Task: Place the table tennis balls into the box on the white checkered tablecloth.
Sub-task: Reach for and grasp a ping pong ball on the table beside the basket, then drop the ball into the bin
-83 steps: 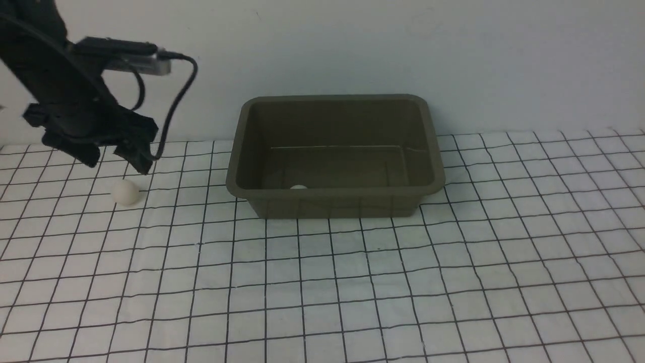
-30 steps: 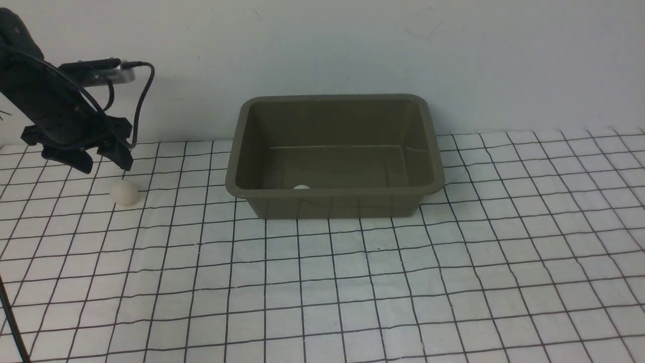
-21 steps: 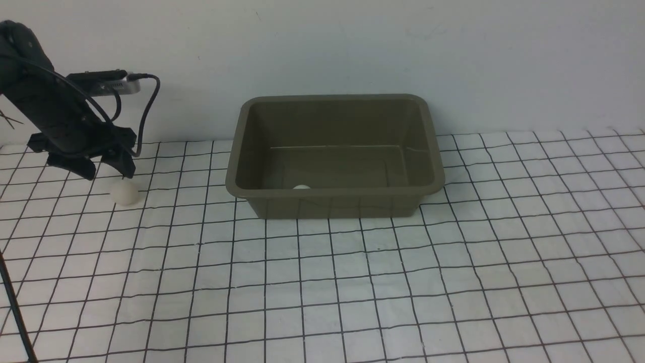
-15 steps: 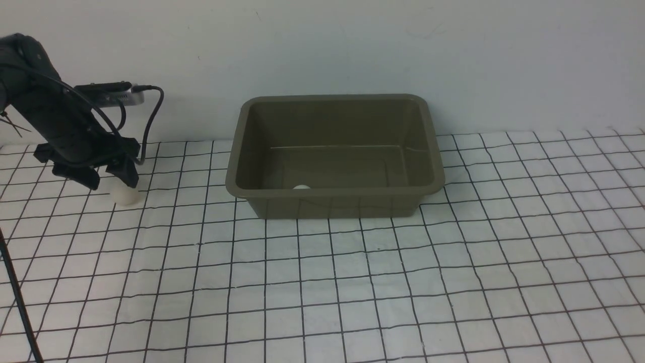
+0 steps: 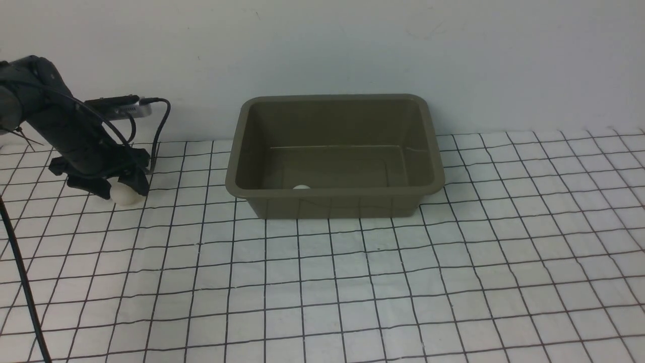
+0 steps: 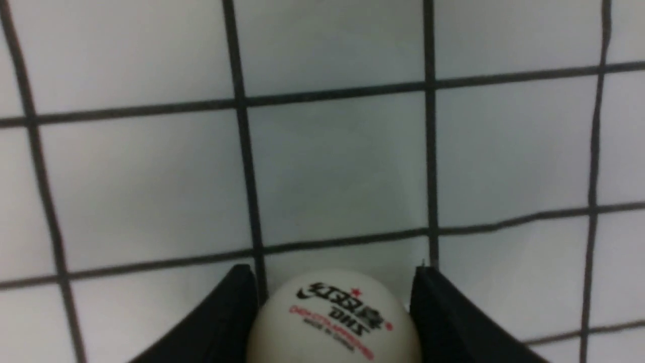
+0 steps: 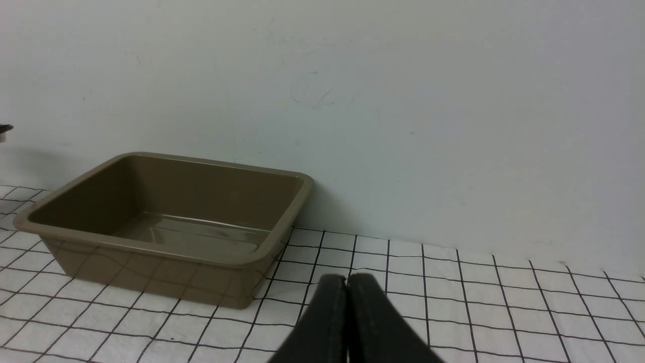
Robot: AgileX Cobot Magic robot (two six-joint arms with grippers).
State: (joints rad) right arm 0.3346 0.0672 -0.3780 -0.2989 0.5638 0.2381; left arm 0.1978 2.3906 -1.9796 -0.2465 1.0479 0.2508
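Left of the box (image 5: 335, 204), left gripper (image 5: 122, 191) is straddling a table tennis ball (image 5: 124, 196), maybe touching, can't tell if gripped; right gripper (image 7: 346, 280) is sitting clenched.

Lab test bench; robot arm (image 5: 60, 136), gridded tablecloth (image 5: 352, 282), bare wall (image 5: 352, 45).

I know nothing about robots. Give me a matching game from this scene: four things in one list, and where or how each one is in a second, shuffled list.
Things
1. white table tennis ball with red and black print
2. second white table tennis ball
3. olive-brown plastic box
4. right gripper

Places or states
A. black fingers pressed together, holding nothing
B. inside the box, by its near wall
C. standing open side up on the white checkered tablecloth
D. between the fingers of the left gripper

Pairs: 1-D, 2-B, 3-C, 4-A
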